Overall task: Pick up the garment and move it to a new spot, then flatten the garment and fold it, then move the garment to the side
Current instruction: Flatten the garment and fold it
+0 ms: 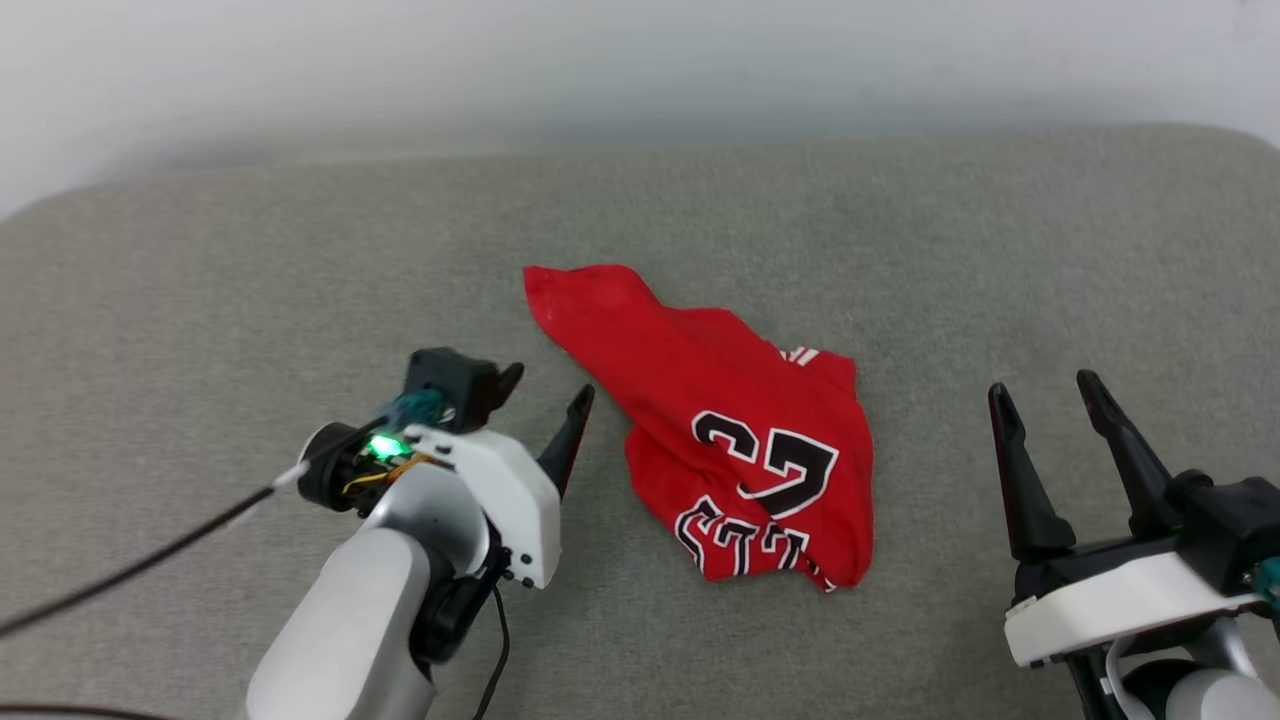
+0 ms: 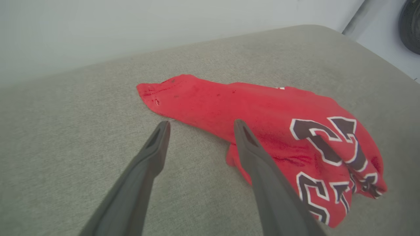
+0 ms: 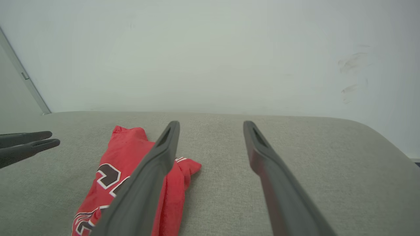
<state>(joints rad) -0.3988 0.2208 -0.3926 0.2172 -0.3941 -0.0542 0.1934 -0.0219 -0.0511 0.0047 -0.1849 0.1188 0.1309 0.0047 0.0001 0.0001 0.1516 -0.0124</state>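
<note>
Grey woven upholstery (image 1: 250,260) beneath a pale wall (image 1: 600,60) carries a crumpled red jersey-style shirt (image 1: 720,400) with black, white-outlined lettering.
Bunched near the middle of the surface, the shirt shows its numerals upside down to the robot. The left gripper (image 1: 548,390) hovers just beside its left edge, dark fingers spread and empty. The right gripper (image 1: 1043,392) sits well apart on the other side, jaws likewise wide, holding nothing.

The garment (image 1: 720,420), red with black white-outlined numerals, is seen bunched and loosely folded; it is laid slantwise on grey upholstery; striped trim is glimpsed.
</note>
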